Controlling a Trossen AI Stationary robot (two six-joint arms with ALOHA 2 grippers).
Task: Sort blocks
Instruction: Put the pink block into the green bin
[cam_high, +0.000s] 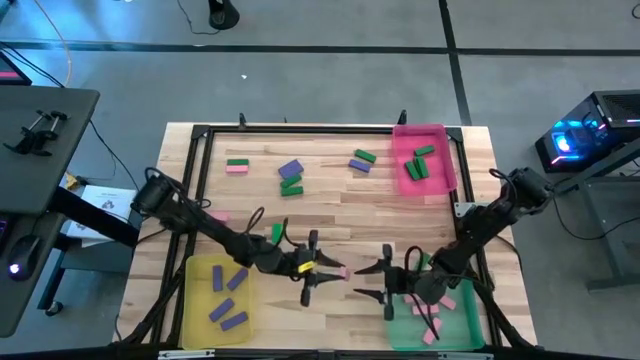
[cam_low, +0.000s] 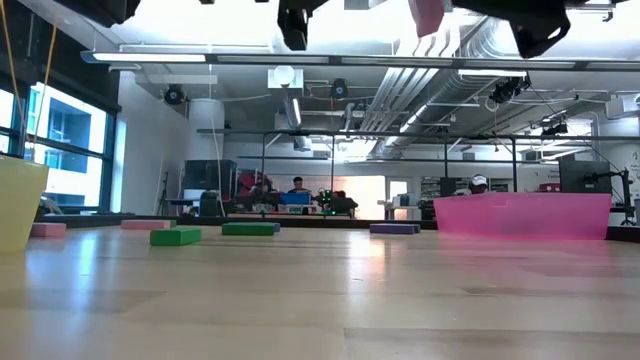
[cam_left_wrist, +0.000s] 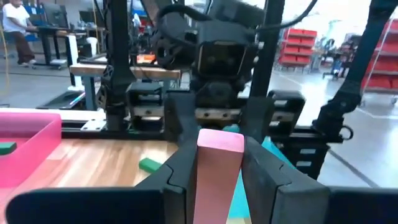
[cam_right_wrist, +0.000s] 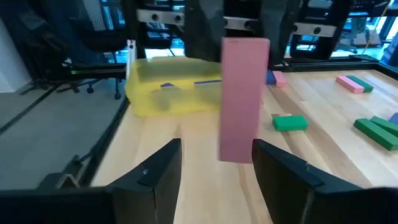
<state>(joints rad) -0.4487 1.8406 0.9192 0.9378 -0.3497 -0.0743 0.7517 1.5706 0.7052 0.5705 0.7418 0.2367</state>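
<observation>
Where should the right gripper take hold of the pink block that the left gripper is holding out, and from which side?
Probably at the free end of the pink block, the part sticking out past the left gripper, whose jaws clamp the other end. The right gripper faces that end with its jaws open, so it should come straight in along the block's length and close on either side of it.

A pale striped-grain wooden table (cam_high: 340, 205) carries a translucent yellow plastic tray (cam_high: 190, 300) holding purple bars, a translucent pink tray (cam_high: 443, 160) holding green bars, and a translucent green tray (cam_high: 468, 325) holding pink bars. Green, pink and purple flat bars lie scattered. Black fingers (cam_left_wrist: 177, 168) frame a pink rectangular bar (cam_left_wrist: 217, 174).
</observation>
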